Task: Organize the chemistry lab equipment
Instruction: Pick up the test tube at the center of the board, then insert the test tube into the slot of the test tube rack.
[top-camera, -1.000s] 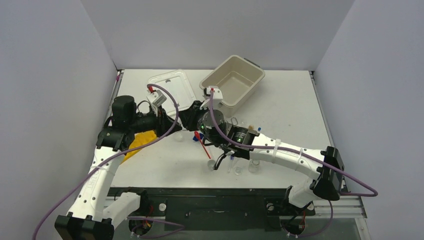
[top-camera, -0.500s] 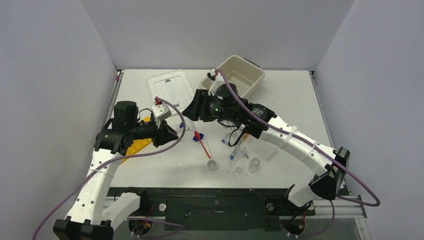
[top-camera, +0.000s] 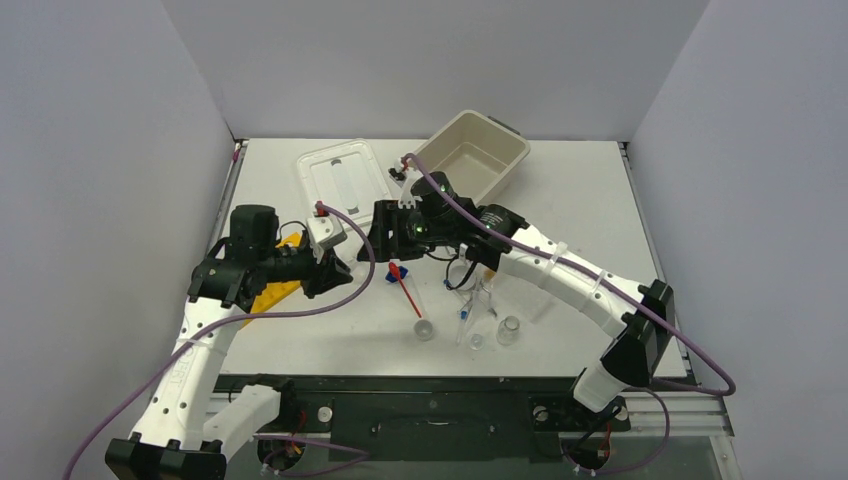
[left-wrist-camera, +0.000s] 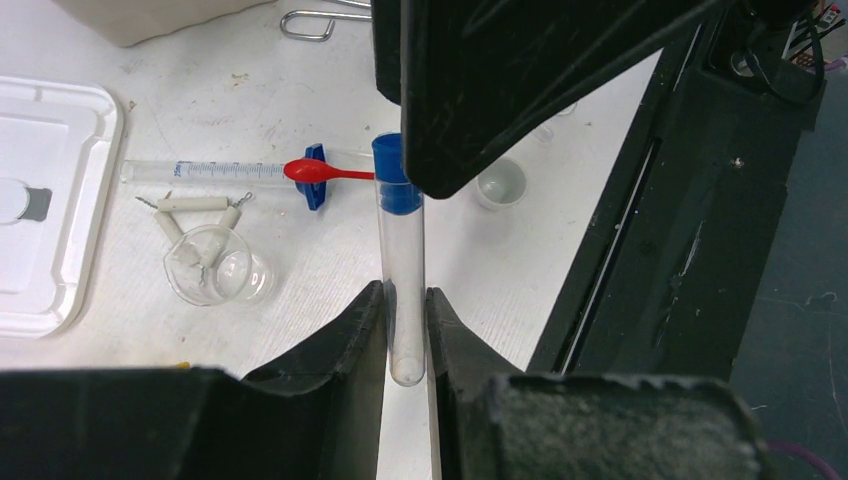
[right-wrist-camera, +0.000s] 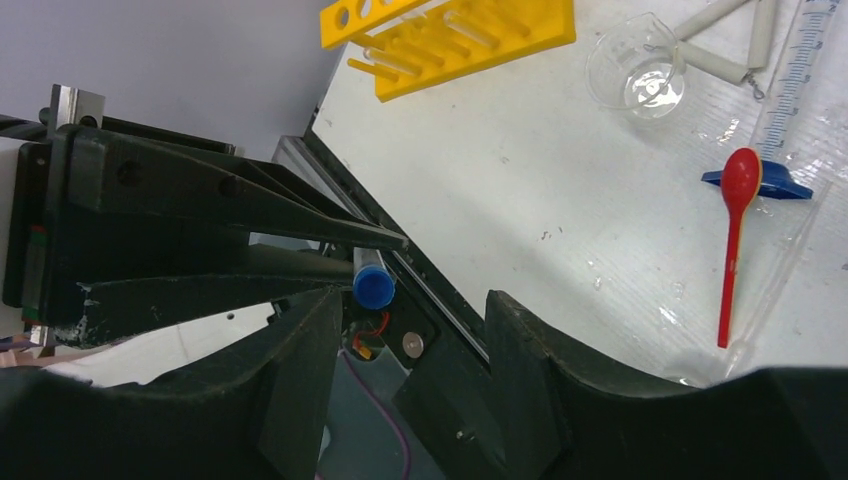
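Now the right gripper (right-wrist-camera: 415, 300) stands with its jaws about half open and closing, where a second ago they were nearly together. The blue cap (right-wrist-camera: 373, 287) sits in the gap between its fingers, nearer one of them, and touches neither as far as I can tell.

The left gripper (left-wrist-camera: 405, 300) has not let go. Its fingers are pinched narrow on the test tube (left-wrist-camera: 404, 250) close to the rounded bottom. The tube runs straight out ahead of its fingertips to the capped end, which meets the right gripper's dark body. It is held clear of the table, above the red spatula (left-wrist-camera: 330, 172) and the small beaker (left-wrist-camera: 215, 268), which lie below and ahead of the left gripper.

I read this as the right gripper closing to take the capped tube, but the left gripper alone now carries the tube. For the task, one capped tube looks ready to be put away, probably in the yellow rack (right-wrist-camera: 450, 35), which lies beyond the right gripper's fingertips and beneath the left arm. The right gripper should first close on the capped end, though it may knock the cap.
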